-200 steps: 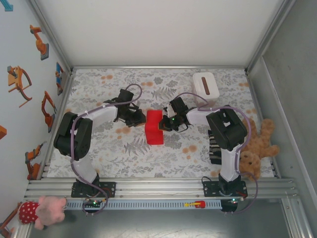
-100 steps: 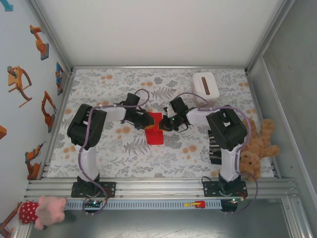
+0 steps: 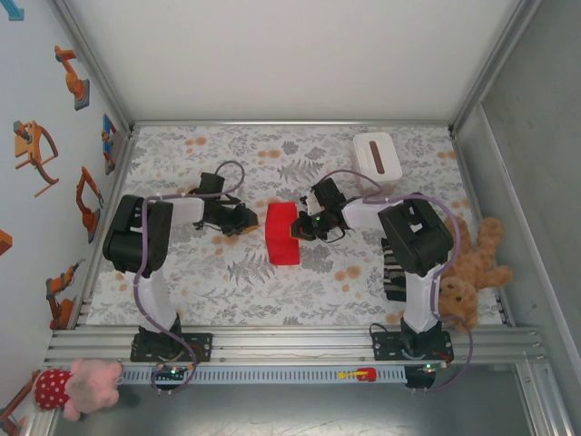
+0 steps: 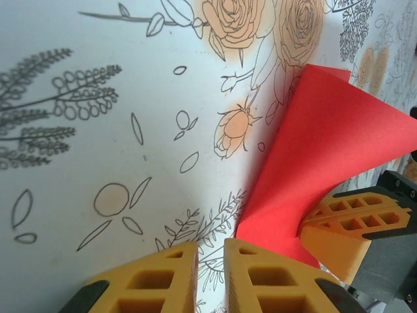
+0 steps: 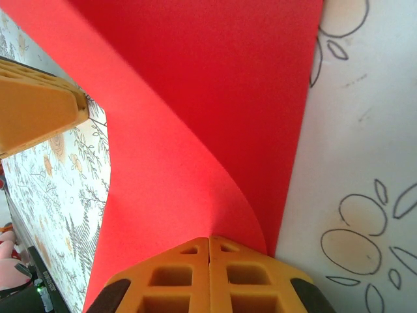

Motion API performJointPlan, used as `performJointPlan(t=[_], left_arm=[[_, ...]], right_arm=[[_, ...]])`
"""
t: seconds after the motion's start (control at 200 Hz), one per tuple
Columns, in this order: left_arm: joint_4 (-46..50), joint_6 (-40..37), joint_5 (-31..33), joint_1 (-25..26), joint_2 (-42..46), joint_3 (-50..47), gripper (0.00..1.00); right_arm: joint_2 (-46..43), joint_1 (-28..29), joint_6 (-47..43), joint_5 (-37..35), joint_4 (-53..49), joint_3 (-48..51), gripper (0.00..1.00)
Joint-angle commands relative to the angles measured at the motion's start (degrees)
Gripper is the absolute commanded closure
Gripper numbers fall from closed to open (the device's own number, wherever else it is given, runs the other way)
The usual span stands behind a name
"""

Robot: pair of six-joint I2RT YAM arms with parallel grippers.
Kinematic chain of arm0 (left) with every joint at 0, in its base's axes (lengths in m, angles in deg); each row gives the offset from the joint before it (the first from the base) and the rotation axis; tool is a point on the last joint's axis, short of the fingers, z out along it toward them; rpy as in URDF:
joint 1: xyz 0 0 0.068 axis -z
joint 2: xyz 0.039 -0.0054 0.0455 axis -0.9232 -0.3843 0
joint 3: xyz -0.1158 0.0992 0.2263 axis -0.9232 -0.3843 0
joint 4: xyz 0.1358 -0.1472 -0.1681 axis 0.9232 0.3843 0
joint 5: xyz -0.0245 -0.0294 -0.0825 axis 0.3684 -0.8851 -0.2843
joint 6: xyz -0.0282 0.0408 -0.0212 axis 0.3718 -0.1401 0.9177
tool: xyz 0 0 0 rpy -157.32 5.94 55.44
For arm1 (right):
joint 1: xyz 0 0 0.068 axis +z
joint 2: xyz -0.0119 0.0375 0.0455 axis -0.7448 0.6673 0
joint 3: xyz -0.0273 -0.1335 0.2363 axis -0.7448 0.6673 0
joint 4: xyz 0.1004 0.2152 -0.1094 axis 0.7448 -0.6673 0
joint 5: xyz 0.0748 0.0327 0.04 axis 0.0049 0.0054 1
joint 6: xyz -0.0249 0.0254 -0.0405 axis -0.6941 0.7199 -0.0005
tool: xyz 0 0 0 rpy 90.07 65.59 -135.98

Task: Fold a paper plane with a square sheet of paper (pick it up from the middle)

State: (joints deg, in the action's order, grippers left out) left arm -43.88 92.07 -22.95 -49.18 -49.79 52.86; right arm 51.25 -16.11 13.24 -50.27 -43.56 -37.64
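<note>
The square sheet of paper (image 3: pixel 281 232) is bright red and lies near the middle of the flowered tablecloth, folded over on itself. My right gripper (image 3: pixel 299 226) is shut on its right edge. In the right wrist view the pads (image 5: pixel 208 251) meet on a curled layer of the red sheet (image 5: pixel 195 117). My left gripper (image 3: pixel 249 219) hovers just left of the sheet, apart from it. In the left wrist view its gripper (image 4: pixel 210 261) shows a narrow gap with nothing in it, and the red sheet (image 4: pixel 326 143) rises to the right beside the right gripper's orange fingers (image 4: pixel 355 222).
A white box (image 3: pixel 378 156) with a dark slot stands at the back right. A brown teddy bear (image 3: pixel 472 268) lies at the right edge of the table and a pink plush (image 3: pixel 86 381) sits by the front rail. Walls close in both sides.
My left gripper reached right onto the sheet half a second ago and has since drawn back to the left. The sheet's top now looks wider and squarer. The right gripper has stayed put.
</note>
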Motion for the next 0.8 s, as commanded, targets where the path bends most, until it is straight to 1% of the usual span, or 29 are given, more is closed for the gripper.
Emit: performJointPlan(t=[0.0, 0.065, 0.21, 0.346, 0.521, 0.671, 0.791], left_arm=[[-4.88, 2.57, -1.64, 1.78, 3.71, -1.27, 0.82], [-7.51, 4.46, -2.19, 4.00, 3.79, -0.81, 0.82], [-8.17, 6.13, -1.47, 8.64, -0.05, 2.83, 0.82], [-8.49, 7.23, -1.31, 9.42, -4.71, 5.90, 0.82], [-5.61, 5.21, 1.04, 7.28, -8.26, 7.52, 0.82], [-1.94, 1.44, 4.71, 2.87, -8.22, 7.16, 0.82], [-0.35, -0.34, 4.70, -0.40, -8.15, 7.86, 0.82]], right_arm=[[7.96, -1.01, -1.29, -15.86, -15.88, 6.30, 1.00], [8.00, -1.01, -1.21, -15.86, -15.86, 6.40, 1.00], [8.09, -1.00, -1.02, -15.77, -15.68, 6.35, 1.00], [8.17, -1.01, -1.11, -15.70, -15.53, 6.43, 1.00], [8.15, -1.01, -1.21, -16.03, -15.55, 6.52, 1.00], [8.03, -1.01, -1.26, -16.74, -15.87, 6.72, 1.00], [8.03, -1.01, -1.20, -16.74, -15.86, 6.70, 1.00]])
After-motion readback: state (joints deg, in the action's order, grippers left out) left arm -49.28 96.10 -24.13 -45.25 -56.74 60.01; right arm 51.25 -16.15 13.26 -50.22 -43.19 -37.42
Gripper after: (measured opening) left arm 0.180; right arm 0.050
